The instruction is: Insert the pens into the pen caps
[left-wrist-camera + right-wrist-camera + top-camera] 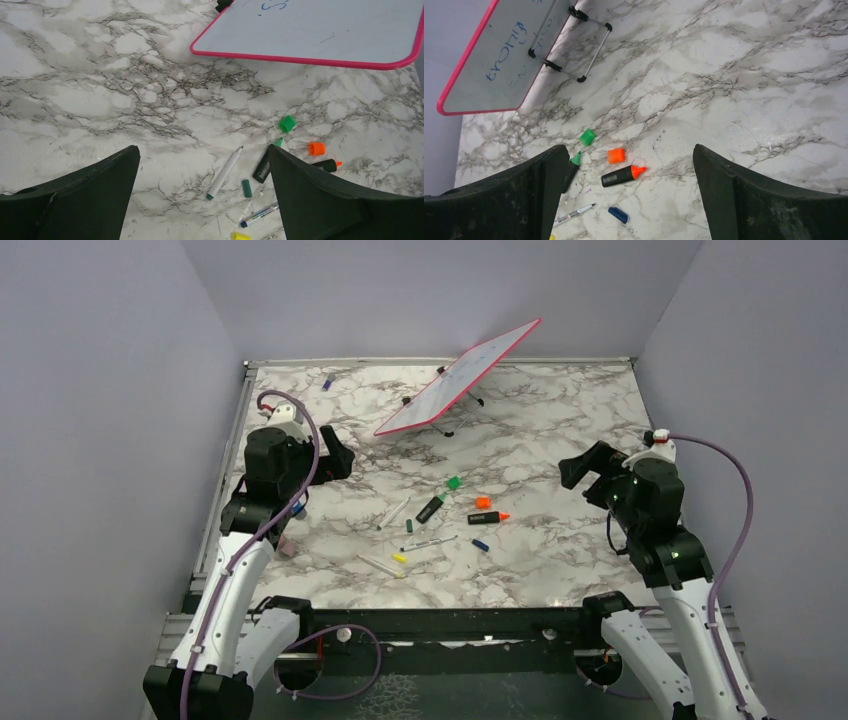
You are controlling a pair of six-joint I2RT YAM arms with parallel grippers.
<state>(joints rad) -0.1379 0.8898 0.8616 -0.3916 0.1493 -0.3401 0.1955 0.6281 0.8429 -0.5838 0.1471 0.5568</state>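
Observation:
Pens and caps lie scattered mid-table. A black highlighter with a green end (431, 507) lies by a green cap (453, 482). An orange-ended highlighter (488, 517) lies by an orange cap (483, 502), with a dark blue cap (481, 544) below. A white pen with a green end (225, 172), a small dark green cap (247, 188), a blue-ended pen (259, 215) and a yellow cap (241, 236) lie to the left. My left gripper (335, 453) is open and empty, above and left of them. My right gripper (580, 468) is open and empty to their right.
A pink-framed whiteboard (455, 380) leans on a wire stand at the back centre. A small purple item (327, 383) lies at the back left. Another thin white pen (380, 565) lies near the front. Grey walls close in both sides and the back.

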